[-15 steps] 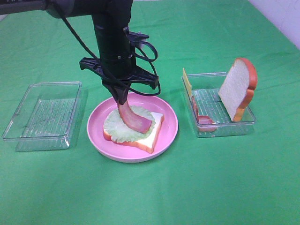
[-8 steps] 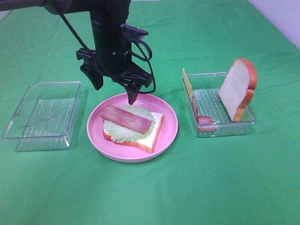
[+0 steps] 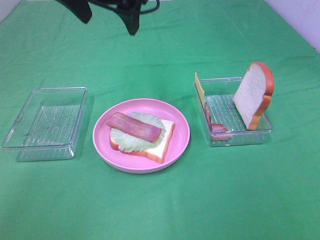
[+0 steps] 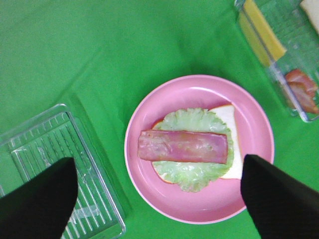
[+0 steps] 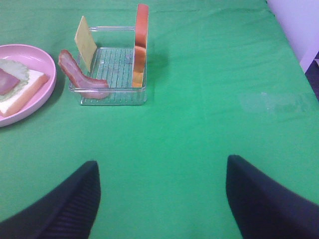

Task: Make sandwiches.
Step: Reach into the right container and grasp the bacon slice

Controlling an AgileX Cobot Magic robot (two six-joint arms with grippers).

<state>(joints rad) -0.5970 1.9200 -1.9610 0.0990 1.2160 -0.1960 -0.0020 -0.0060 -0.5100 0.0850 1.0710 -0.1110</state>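
Observation:
On the pink plate (image 3: 182, 131) lies a half-built sandwich (image 3: 162, 142): one white bread slice, pale green lettuce (image 3: 122, 140) and a pink bacon strip (image 3: 134, 126) lying flat on top. My left gripper (image 3: 106, 12) hangs high above the plate at the back, open and empty. In the left wrist view its fingers (image 4: 37, 199) frame the bacon (image 4: 182, 146) from far above. My right gripper (image 5: 162, 162) is open over bare cloth, well away from the tray, with nothing between its fingers.
A clear tray (image 3: 240, 137) right of the plate holds an upright bread slice (image 3: 252, 95), a yellow cheese square (image 3: 199, 87) and a bacon strip (image 3: 217, 128). A second clear tray (image 3: 45, 120) stands left of the plate. Green cloth covers the table.
My left gripper opened and let go of the bacon strip, which now lies flat on the lettuce. The arm then rose up and back, away from the plate.

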